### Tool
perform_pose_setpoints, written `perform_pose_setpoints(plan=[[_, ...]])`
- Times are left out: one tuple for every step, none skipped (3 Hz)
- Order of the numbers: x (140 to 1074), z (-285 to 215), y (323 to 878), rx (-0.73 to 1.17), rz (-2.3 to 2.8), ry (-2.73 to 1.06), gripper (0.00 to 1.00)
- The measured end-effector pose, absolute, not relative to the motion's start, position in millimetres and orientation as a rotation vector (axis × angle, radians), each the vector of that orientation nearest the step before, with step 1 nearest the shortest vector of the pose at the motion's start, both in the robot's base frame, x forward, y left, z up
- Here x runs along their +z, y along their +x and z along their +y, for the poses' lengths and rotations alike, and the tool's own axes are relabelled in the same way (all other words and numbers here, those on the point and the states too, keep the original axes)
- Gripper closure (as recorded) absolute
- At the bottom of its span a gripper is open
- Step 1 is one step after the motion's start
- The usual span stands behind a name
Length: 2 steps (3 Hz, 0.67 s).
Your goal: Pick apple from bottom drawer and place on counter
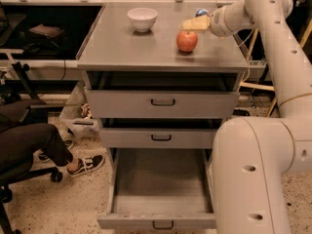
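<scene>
Now, your robot's pale arm [273, 57] reaches in over the right edge of the counter [122, 48]. Below, the bottom drawer [161, 189] stands pulled open. A white bowl [142, 19] sits near the counter's back edge. The apple [187, 41] rests on the counter toward its right edge. The gripper [192, 23] hovers just behind and above the apple, apart from it; you cannot tell whether it is open or closed.
</scene>
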State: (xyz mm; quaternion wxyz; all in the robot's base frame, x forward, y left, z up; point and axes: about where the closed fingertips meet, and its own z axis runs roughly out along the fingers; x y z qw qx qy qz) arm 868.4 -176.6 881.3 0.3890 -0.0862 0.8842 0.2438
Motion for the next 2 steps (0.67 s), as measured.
perform_pose_setpoints(plan=[[947.6, -224.0, 857.3, 0.478, 2.156, -0.149, 0.0], [1026.1, -285.5, 824.2, 0.323, 2.034, -0.043, 0.0]])
